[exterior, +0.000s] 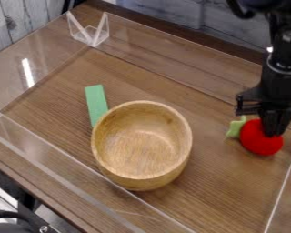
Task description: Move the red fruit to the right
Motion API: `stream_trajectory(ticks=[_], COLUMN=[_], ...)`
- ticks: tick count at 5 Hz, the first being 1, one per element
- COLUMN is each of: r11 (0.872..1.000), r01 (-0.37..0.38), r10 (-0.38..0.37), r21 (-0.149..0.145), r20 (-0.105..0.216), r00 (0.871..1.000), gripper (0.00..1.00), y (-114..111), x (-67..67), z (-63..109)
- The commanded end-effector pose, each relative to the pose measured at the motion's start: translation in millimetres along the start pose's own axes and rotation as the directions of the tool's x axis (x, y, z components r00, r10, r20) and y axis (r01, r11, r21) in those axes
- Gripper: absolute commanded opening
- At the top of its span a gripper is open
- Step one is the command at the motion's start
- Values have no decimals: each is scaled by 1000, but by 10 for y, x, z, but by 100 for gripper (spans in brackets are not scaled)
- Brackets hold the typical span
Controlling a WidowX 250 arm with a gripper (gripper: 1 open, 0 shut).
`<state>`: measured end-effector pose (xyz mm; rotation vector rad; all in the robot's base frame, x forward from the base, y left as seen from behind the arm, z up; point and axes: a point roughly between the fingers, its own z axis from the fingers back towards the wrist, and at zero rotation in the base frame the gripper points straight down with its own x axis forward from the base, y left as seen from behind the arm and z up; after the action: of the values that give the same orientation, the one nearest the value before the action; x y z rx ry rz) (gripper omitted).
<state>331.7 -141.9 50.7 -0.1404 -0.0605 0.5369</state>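
At the near edge of the table (209,82) we see a clear plastic wall (51,168) running along the front, and just behind it a wooden bowl (142,177) standing upright, with nothing showing inside it. At 11 o'clock from the bowl a flat green strip (97,102) lies on the wood, its near end just beside the bowl's rim. At 3 o'clock from the bowl, well apart from it and close to the right-hand clear wall, sits the red fruit (262,142), with its green leaf (236,128) sticking out toward 9 o'clock. The black end effector (272,127) points straight down onto the top of the fruit, its fingers closed on it. We cannot tell whether the fruit rests on the table or hangs just above it. Farther back, at 11 o'clock from the bowl and near the far left corner, a small clear angled stand (87,30) rests on the table.
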Motion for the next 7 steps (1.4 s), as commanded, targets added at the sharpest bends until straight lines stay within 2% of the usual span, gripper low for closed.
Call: stream_trajectory(ticks=[1, 2, 4, 6, 7], r11=[999, 999, 998, 996, 997], r01=[24, 40, -60, -90, -74], r10=[-23, -40, 60, 89, 72], r21=[-41, -35, 1, 24, 29], r20=[35, 24, 49, 67, 70], r00=[999, 999, 997, 994, 995], gripper=[100, 100, 100, 100, 100], y=[-89, -44, 108, 145, 136], x=[25, -24, 30, 93, 52], z=[111, 80, 156, 159, 156])
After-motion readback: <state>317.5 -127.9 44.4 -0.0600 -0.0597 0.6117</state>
